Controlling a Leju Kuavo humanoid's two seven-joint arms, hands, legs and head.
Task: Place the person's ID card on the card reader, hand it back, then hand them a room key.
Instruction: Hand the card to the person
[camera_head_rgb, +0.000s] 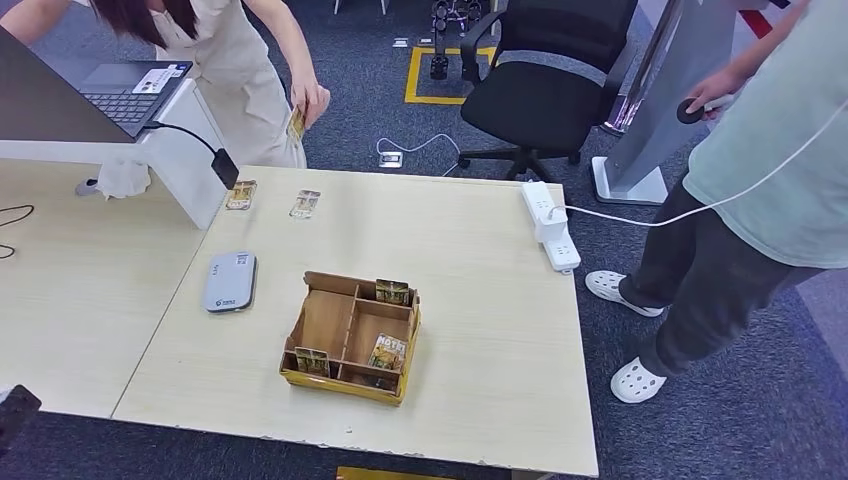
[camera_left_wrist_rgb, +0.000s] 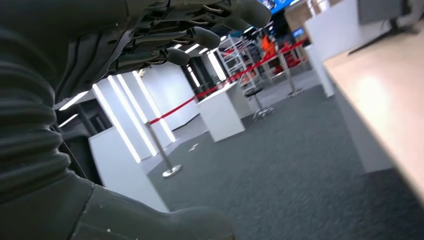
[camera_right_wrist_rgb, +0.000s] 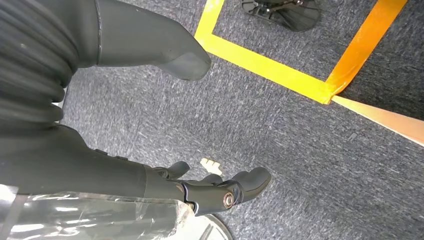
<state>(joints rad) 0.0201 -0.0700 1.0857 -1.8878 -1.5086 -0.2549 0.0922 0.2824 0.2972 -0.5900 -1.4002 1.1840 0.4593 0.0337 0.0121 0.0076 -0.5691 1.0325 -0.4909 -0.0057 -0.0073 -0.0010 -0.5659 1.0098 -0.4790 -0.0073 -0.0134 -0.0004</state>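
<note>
Your left hand (camera_left_wrist_rgb: 165, 35) and right hand (camera_right_wrist_rgb: 165, 125) hang empty, fingers apart. The card reader (camera_head_rgb: 230, 282) lies near the counter's (camera_head_rgb: 480, 380) left edge.

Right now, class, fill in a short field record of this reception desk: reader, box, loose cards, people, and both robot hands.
Card reader: grey rounded card reader, flat on the pale wooden table, nothing on it.
Box: brown cardboard divider box, cards upright in three compartments.
Loose cards: two cards near the far edge.
Person: hand holds a card beyond the table.
Left hand: empty, fingers apart.
Right hand: empty, over carpet.
</note>
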